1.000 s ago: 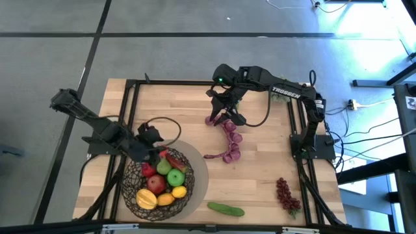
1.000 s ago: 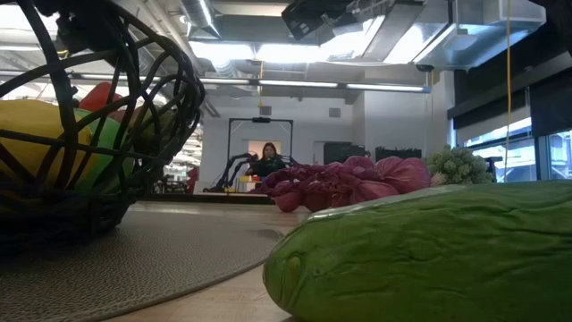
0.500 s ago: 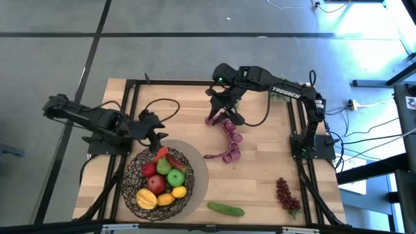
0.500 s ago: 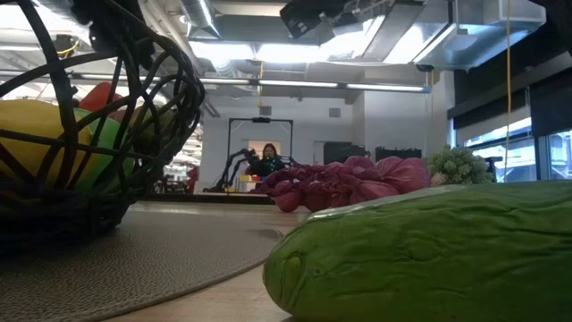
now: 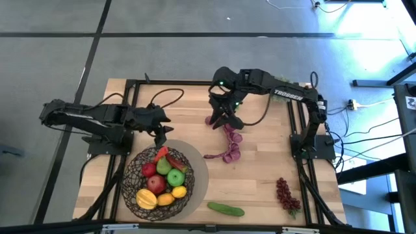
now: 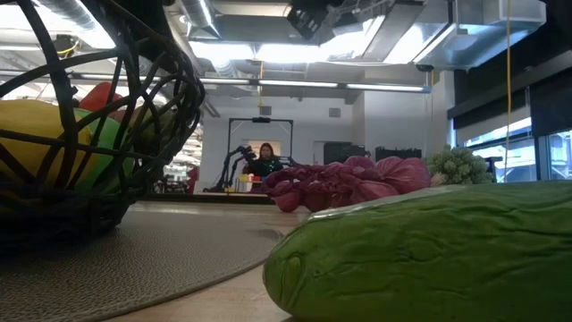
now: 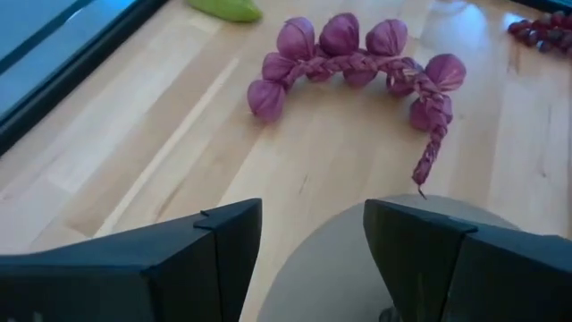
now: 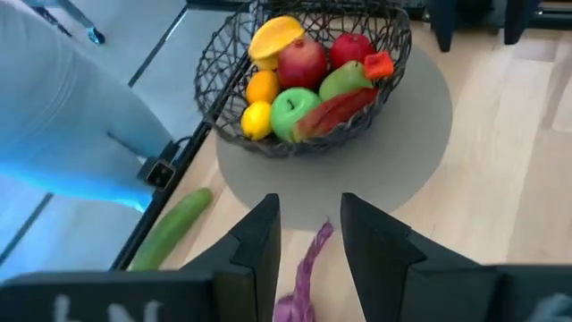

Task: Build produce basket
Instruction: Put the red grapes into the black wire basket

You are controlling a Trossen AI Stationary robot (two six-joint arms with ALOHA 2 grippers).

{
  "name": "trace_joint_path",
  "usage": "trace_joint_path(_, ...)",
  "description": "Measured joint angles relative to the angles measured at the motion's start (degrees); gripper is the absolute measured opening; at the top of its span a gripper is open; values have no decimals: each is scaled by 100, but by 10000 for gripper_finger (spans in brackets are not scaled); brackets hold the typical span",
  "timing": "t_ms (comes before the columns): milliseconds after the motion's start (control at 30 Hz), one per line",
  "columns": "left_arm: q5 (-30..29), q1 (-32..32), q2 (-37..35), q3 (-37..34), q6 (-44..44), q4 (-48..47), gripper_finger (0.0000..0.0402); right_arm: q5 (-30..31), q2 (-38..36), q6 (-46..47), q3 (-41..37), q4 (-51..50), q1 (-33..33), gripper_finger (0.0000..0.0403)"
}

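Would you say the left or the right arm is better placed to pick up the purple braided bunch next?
Right, probably. The right gripper hangs open over the braid's top end; the left gripper is open by the basket.

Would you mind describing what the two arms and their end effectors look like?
Both arms are dark, nearly black, built of slim jointed links. The right arm carries white lettering along one link, with a small green light near its wrist. The left arm has a thin black cable looping off it. The left end effector and right end effector each have two broad, flat, dark fingers with angular edges.
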Motion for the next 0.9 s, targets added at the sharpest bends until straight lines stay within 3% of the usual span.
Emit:
trace_joint_path(133, 297, 177, 42, 0, 149, 174, 187, 417, -426, -75, 0, -639, 47, 113)
trace_joint_path(267, 583, 298, 40, 0, 282, 492, 187, 1499, -876, 393, 0, -1112, 274, 113)
trace_joint_path(533, 966, 468, 38, -2, 968, 1331, 187, 3375, -1572, 2439, 2, -2206, 996, 113)
trace_joint_path(733, 1633, 829, 273, -2, 1196, 1499, 187, 3489, -1748, 3826, 2, -2744, 1328, 113)
trace_joint_path(900, 2390, 1153, 635, 138, 1595, 1609, 187, 3027, -1775, 4186, -48, -2839, 1446, 113)
